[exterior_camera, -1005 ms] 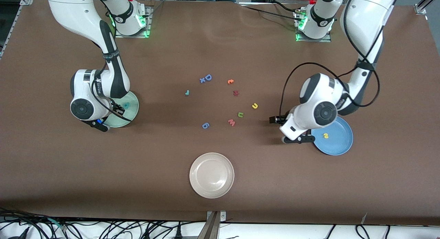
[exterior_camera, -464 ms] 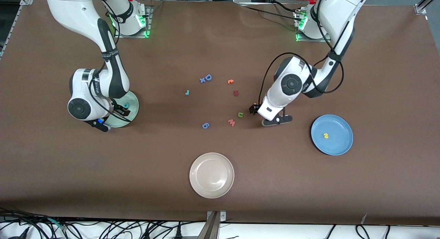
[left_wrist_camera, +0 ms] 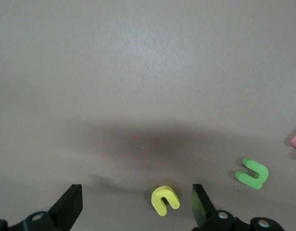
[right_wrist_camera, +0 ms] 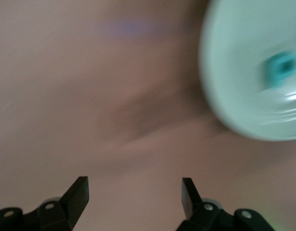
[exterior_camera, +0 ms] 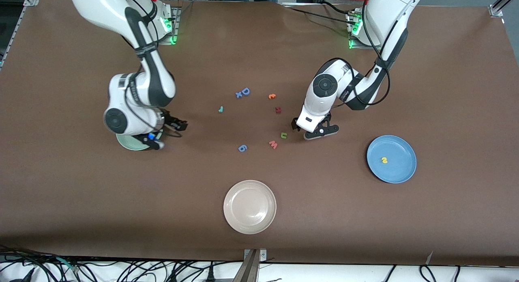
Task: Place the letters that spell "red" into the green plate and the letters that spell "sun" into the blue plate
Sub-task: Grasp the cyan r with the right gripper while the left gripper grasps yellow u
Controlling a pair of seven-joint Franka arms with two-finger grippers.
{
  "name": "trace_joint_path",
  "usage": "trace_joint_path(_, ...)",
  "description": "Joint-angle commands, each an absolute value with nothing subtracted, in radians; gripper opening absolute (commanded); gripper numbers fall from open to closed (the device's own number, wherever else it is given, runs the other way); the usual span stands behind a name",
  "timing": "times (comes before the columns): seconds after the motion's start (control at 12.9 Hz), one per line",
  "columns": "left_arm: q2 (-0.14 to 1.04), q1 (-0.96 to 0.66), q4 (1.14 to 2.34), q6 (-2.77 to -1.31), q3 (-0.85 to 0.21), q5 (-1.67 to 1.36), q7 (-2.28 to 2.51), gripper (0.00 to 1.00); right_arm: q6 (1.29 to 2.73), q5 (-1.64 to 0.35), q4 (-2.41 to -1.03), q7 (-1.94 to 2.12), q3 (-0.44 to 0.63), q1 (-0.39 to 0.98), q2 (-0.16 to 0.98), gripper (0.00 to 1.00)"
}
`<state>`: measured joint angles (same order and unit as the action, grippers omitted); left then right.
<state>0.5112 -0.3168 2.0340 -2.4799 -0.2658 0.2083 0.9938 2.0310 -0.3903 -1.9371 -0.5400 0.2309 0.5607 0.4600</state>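
A: What's different from a second ago?

B: Both arms have moved on. The right gripper [exterior_camera: 178,125] was over the green plate [exterior_camera: 129,144] and has now swung off it toward the middle of the table. Its jaws are spread and empty, and the teal letter [right_wrist_camera: 284,67] sits in the plate, so one letter of "red" looks delivered. I think it's the "d", though the right wrist view is too smeared to be sure.

A: And the other arm?

B: The left gripper [left_wrist_camera: 138,204] has left the blue plate [exterior_camera: 401,174], where the yellow "s" [exterior_camera: 384,160] lies, and come down over the yellow "u" [left_wrist_camera: 165,199]. Its jaws are wide apart, one on each side of the letter, nothing pinched yet.

A: What's left?

B: The green letter [exterior_camera: 284,135] lies just beside that spot. The teal "r" [exterior_camera: 220,109] and orange "e" [exterior_camera: 272,96] are still out mid-table, nearer the robots' edge. So I'd judge a third of each word done, with the "u" next.
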Motion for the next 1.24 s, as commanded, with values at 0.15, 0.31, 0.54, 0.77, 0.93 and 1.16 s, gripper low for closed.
trace_joint_path(0.15,0.560,-0.337,2.039,-2.548,-0.265,0.244,1.054,1.00,2.256,-0.402,-2.066,-0.551,0.101,0.619,0.371,0.76)
trace_joint_path(0.31,0.561,-0.339,2.040,-2.553,-0.265,0.244,1.054,1.00,2.475,-0.402,-2.198,-0.551,0.100,0.698,0.339,0.76)
trace_joint_path(0.54,0.566,-0.341,2.045,-2.553,-0.265,0.244,1.054,0.69,2.658,-0.406,-2.279,-0.552,0.098,0.770,0.362,0.76)
trace_joint_path(0.77,0.566,-0.341,2.043,-2.553,-0.267,0.244,1.054,0.48,2.671,-0.407,-2.289,-0.554,0.098,0.776,0.373,0.69)
trace_joint_path(0.93,0.568,-0.341,2.045,-2.553,-0.267,0.244,1.055,0.41,2.745,-0.407,-2.289,-0.552,0.098,0.791,0.412,0.67)
trace_joint_path(1.16,0.566,-0.341,2.043,-2.551,-0.270,0.242,1.055,0.29,2.752,-0.407,-2.287,-0.554,0.097,0.792,0.417,0.50)
